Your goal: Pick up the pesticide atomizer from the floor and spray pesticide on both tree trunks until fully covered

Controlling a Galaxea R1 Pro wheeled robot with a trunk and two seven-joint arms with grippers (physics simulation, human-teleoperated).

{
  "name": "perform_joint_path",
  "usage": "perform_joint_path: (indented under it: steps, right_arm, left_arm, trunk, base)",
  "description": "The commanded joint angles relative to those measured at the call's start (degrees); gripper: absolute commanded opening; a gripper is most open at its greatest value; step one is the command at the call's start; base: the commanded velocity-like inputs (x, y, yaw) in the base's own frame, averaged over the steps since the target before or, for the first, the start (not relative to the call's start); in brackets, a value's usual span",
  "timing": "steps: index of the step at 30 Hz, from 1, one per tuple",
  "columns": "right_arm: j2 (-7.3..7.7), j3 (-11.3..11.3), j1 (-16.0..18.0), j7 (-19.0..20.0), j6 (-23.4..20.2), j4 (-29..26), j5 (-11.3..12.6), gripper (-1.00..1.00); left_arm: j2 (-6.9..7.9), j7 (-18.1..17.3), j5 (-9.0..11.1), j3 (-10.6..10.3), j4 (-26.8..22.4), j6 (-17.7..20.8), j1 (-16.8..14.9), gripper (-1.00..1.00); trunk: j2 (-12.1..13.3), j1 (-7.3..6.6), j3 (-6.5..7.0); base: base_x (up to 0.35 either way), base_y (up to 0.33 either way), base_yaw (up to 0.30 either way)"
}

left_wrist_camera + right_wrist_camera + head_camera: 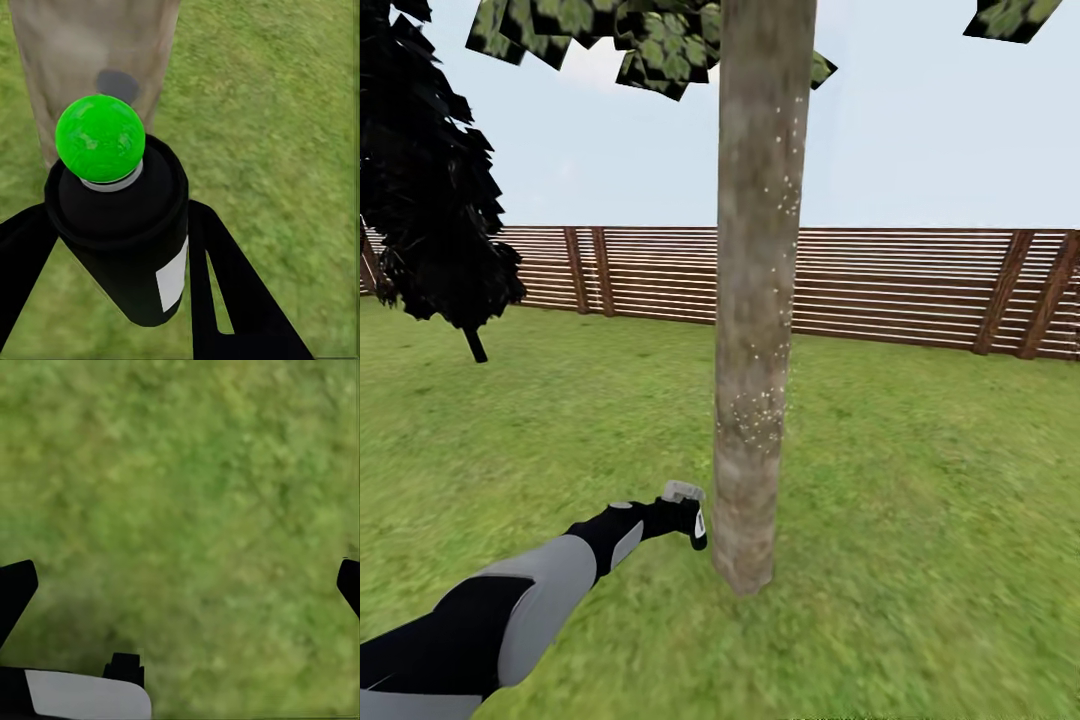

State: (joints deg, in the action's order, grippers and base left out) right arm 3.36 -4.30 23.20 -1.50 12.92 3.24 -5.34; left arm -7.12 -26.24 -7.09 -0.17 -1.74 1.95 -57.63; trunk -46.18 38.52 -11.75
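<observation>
One tree trunk (755, 300), grey-brown and mottled, rises from the grass in the middle of the head view, with pale specks on its bark around (755, 415). My left gripper (685, 515) reaches out low, just left of the trunk's base, and is shut on the pesticide atomizer (124, 240). The atomizer is a black bottle with a white label, and its round top (100, 139) shows bright green. It points at the trunk (90, 52), close in front, where a dark patch (116, 84) marks the bark. My right gripper (180, 585) hangs open over bare grass.
A brown slatted fence (900, 285) runs across the back of the lawn. A dark cone-shaped tree (430, 180) stands at the far left. Light-green leaves (650, 45) hang overhead. Grass (920, 520) spreads out on both sides of the trunk.
</observation>
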Motion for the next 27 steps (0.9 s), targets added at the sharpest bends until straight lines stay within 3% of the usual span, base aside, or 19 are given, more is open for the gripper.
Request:
perform_joint_path:
  steps: [1, 7, 14, 27]
  right_arm:
    - [-0.01, 0.00, 0.00, 0.00, 0.00, 0.00, -0.01, 1.00]
    - [-0.02, 0.00, 0.00, 0.00, 0.00, 0.01, -0.04, 1.00]
    - [-0.02, -0.01, 0.00, 0.00, 0.00, 0.01, -0.03, 1.00]
    - [-0.02, -0.01, 0.00, 0.00, 0.00, -0.02, -0.03, 1.00]
  left_arm:
    - [0.00, 0.22, -0.03, 0.16, -0.01, -0.08, 0.26, -1.00]
    - [-0.03, 0.23, -0.03, 0.08, -0.01, -0.17, 1.01, -1.00]
    - [0.00, 0.23, -0.03, 0.10, -0.01, -0.17, 1.03, -1.00]
    - [-0.08, 0.23, -0.03, 0.08, -0.01, -0.27, 1.03, -1.00]
  trunk:
    - [0.00, 0.00, 0.00]
    - [0.00, 0.00, 0.00]
    - [0.00, 0.00, 0.00]
    - [0.00, 0.00, 0.00]
  base:
    - [0.000, 0.001, -0.142]
    - [0.008, 0.011, -0.024]
    - [0.089, 0.196, -0.001]
    - [0.080, -0.009, 0.000]
